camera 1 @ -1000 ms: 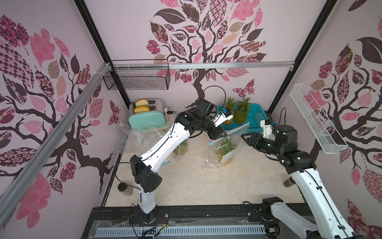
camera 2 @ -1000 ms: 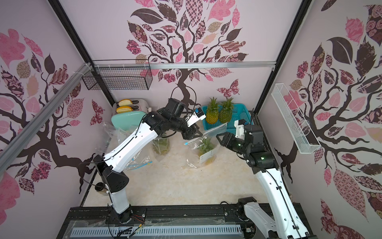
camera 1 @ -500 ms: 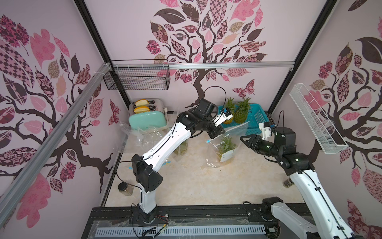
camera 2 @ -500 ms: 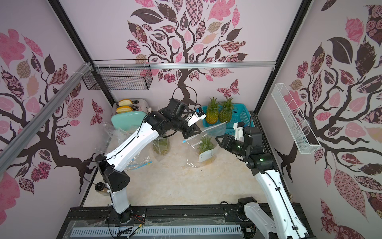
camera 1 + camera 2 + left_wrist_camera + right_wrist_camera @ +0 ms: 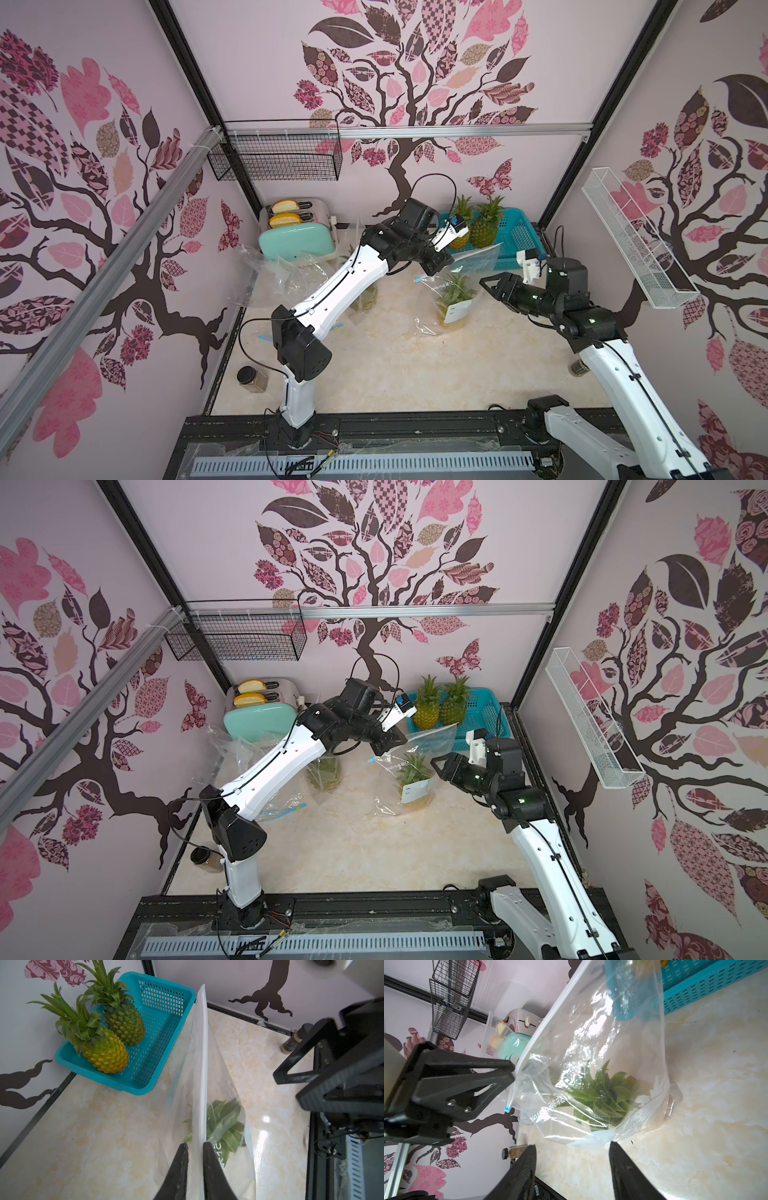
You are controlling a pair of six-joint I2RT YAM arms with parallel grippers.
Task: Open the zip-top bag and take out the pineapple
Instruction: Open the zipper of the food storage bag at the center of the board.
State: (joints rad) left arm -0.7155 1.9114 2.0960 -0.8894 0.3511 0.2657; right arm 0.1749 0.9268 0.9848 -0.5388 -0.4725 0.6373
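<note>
1. The left gripper (image 5: 195, 1145) is pinched narrow on the white zip strip at one top corner of the zip-top bag (image 5: 200, 1059). Its two dark fingers (image 5: 179, 1167) press the plastic from either side.
2. The zip-top bag is clear. Its bottom rests on the marble-look tabletop (image 5: 395, 365), near the middle and towards the back. Its top edge is held up taut, slanting from the clamped corner towards the teal basket (image 5: 519, 239).
3. The pineapple (image 5: 455, 293) stands upright in the bottom of the bag, fully inside, with its green crown pointing up. A white label (image 5: 457, 309) shows low on its front.
4. In the left wrist view the zip strip reads as one unbroken band, and I cannot tell whether any part of it is parted. In the right wrist view a blue end tab (image 5: 507, 1108) hangs just below the left gripper's fingertips.
5. The right gripper (image 5: 572, 1145) has its jaws wide apart and holds nothing. It points at the side of the bag facing the right arm. The bag's lower edge lies just beyond its fingertips, apart from them.
6. The teal basket sits at the back, just behind the bag, with two other pineapples (image 5: 106, 1053) leaning inside it.
7. A second bag (image 5: 324, 773) with a pineapple stands under the left arm.
8. A mint toaster (image 5: 297, 245) holding bread slices (image 5: 284, 212) sits in the far corner, with crumpled clear bags (image 5: 266, 266) beside it.
</note>
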